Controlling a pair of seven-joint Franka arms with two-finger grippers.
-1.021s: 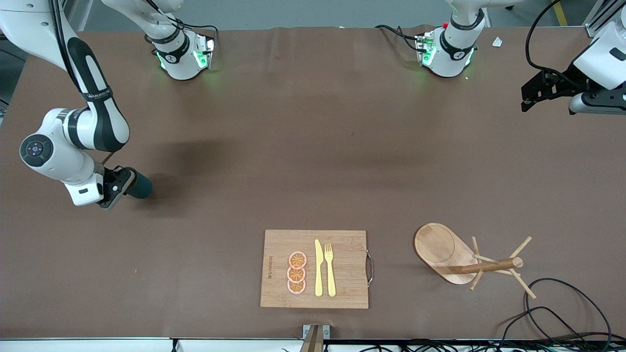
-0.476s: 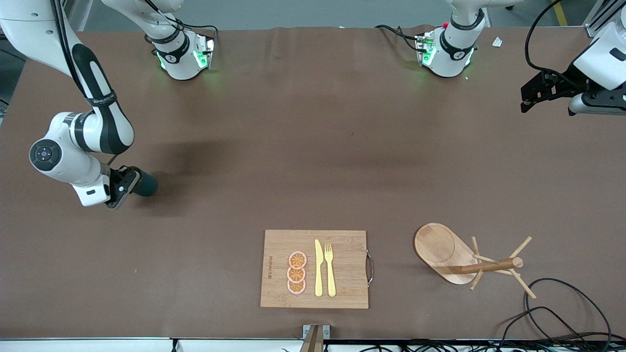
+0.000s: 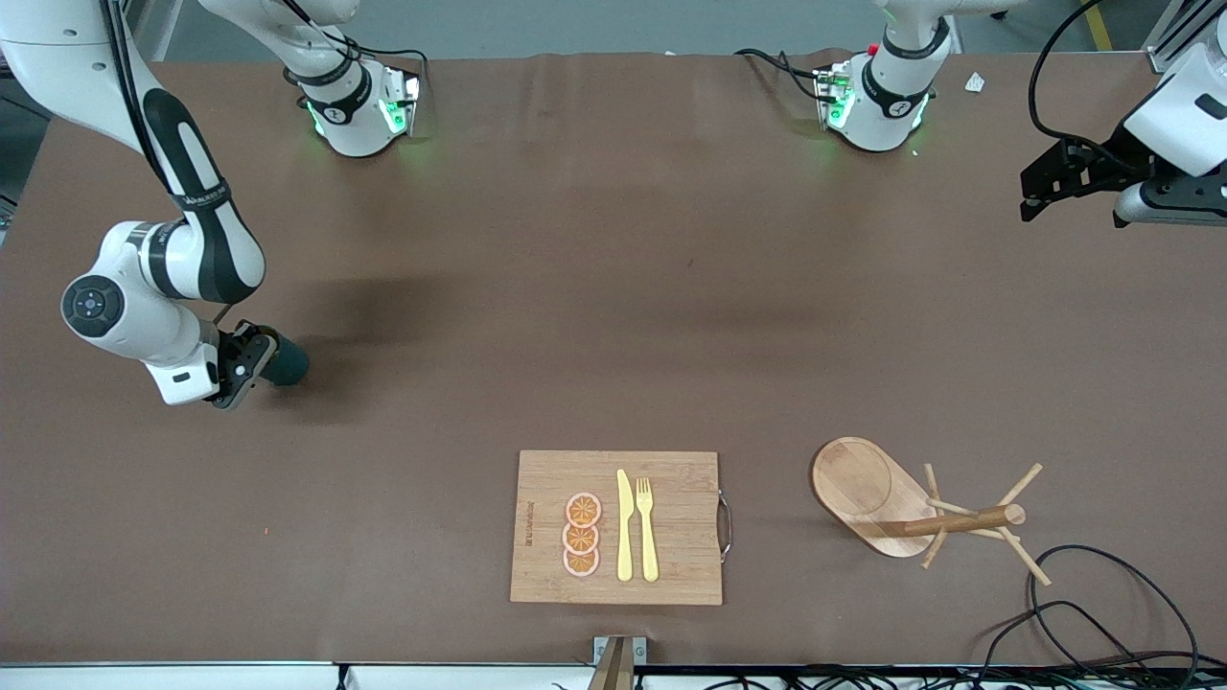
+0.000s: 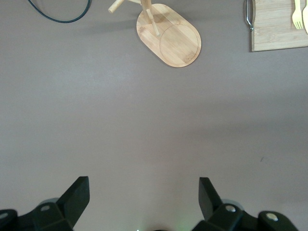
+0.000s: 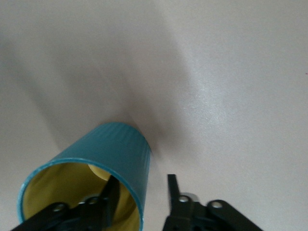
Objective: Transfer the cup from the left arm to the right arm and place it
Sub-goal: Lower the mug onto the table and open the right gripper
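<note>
R gripper is low at the R arm's end of the table, by the cup. In the R wrist view one finger sits inside the cup's rim, the other outside the wall, w/ a visible gap between that outer finger and the cup, so the jaws look parted and not clamping. The cup looks tilted or on its side in that view; can't tell for sure whether its base is flat on the table.

Risks, as I judge them:
- If the cup isn't seated flat, it may tip or roll once the fingers clear, since it's round w/ ribbed sides.
- The inner finger is inside the rim; pulling away sideways instead of straight out could hook the wall and drag or flip the cup.
- Lifting off before the jaws are fully apart could carry the cup along.

L gripper waits up over the L arm's end, fingers wide apart, holding nothing. Board and peg rack sit well apart from the cup, nearer the front camera, so no clash there.
</note>
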